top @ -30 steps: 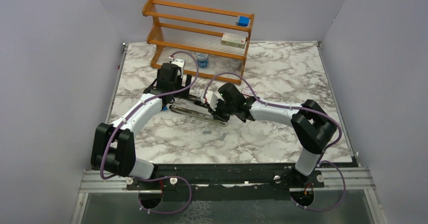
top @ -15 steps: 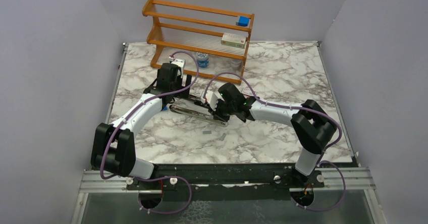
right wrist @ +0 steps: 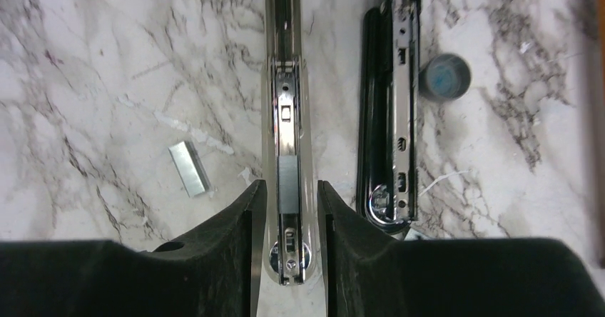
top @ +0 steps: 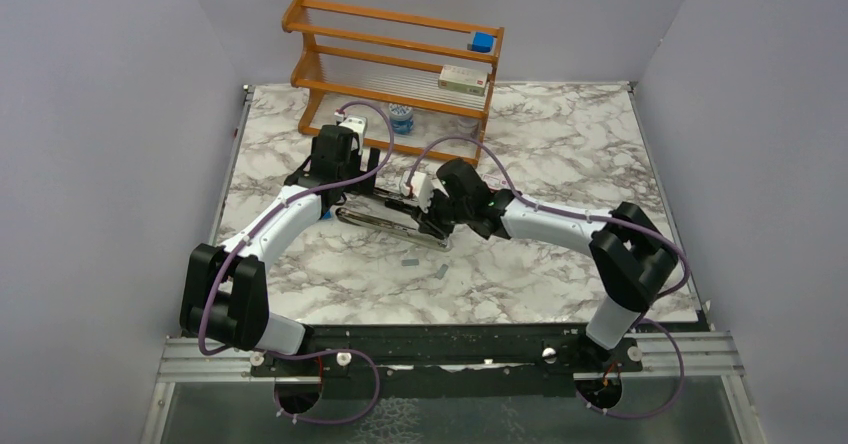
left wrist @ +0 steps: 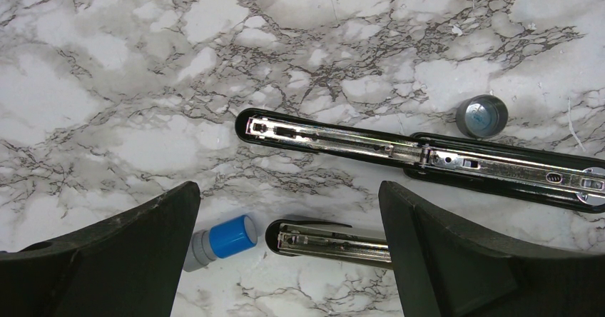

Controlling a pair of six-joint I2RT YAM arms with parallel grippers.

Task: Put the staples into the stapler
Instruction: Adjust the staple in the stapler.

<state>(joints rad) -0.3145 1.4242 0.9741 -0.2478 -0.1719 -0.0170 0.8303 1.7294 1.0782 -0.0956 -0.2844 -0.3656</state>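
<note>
2 staplers lie open in the middle of the table (top: 560,154), side by side. The right gripper (right wrist: 290,192) is part open over the silver stapler, 1 finger on each side. The left gripper (left wrist: 289,195) hangs wide open over the staplers' left ends, holding nothing. 2 staples (top: 410,261) lie on the table, just on the near side of the staplers.

Moved: right jaws, slightly up; elbow swung outward.
</note>
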